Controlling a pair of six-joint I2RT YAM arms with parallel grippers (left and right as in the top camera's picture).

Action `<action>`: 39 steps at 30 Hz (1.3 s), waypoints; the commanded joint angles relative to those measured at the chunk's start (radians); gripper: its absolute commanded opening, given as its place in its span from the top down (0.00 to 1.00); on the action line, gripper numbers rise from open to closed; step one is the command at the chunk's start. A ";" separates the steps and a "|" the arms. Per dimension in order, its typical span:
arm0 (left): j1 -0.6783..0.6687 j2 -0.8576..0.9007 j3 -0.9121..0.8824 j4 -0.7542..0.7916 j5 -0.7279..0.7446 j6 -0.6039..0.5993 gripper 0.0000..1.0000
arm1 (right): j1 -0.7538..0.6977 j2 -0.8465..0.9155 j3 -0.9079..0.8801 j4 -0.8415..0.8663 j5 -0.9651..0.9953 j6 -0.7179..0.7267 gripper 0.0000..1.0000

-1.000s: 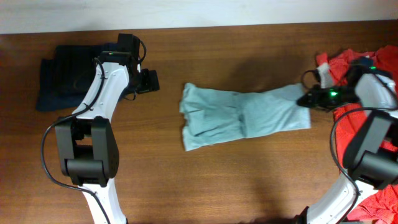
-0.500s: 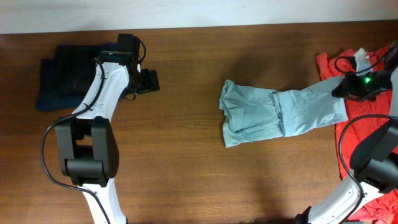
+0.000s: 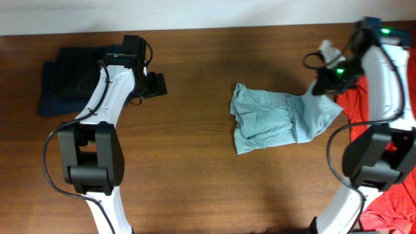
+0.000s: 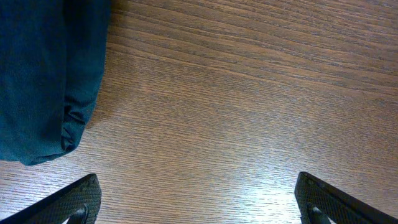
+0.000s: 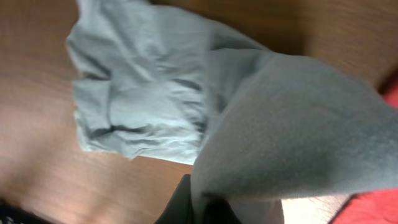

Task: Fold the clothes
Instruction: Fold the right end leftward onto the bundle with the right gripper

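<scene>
The pale grey-blue T-shirt [image 3: 276, 123] lies bunched on the wooden table, right of centre. Its right end rises off the table to my right gripper [image 3: 327, 83], which is shut on the cloth and holds it in the air. In the right wrist view the lifted cloth [image 5: 292, 137] rises from the fingers, which show in part at the bottom edge, and the rest of the shirt [image 5: 143, 93] lies below on the wood. My left gripper [image 3: 159, 84] is open and empty over bare wood at the far left, its fingertips [image 4: 74, 199] wide apart in the left wrist view.
Folded dark navy garments [image 3: 68, 78] lie at the far left, their edge [image 4: 43, 81] also in the left wrist view. A red garment [image 3: 393, 162] lies along the table's right edge and shows at the right wrist view's corner [image 5: 379, 211].
My right gripper dragged the shirt to the right, then rose and moved back to the left, lifting the shirt's right end. The left arm has not moved.
</scene>
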 commanded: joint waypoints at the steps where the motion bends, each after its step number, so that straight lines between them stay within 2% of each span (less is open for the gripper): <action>1: 0.000 -0.021 0.013 0.002 0.004 0.001 0.01 | 0.096 -0.001 0.024 -0.014 0.064 0.004 0.96; 11: 0.000 -0.021 0.013 0.002 0.004 0.001 0.01 | 0.294 0.000 0.022 -0.012 0.072 0.004 0.96; 31: 0.000 -0.021 0.013 0.002 0.004 0.001 0.01 | 0.423 0.015 -0.223 0.234 0.055 0.032 0.90; 32: 0.000 -0.021 0.013 0.002 0.004 0.001 0.01 | 0.429 0.015 -0.232 0.254 0.052 0.031 0.87; 35: 0.000 -0.021 0.013 0.002 0.004 0.001 0.01 | 0.448 0.018 -0.256 0.329 0.016 0.031 0.58; 37: 0.000 -0.021 0.013 0.002 0.004 0.001 0.01 | 0.455 0.020 -0.257 0.370 -0.075 0.031 0.50; 39: 0.000 -0.021 0.013 0.002 0.004 0.001 0.01 | 0.455 0.019 -0.256 0.395 -0.153 0.031 0.48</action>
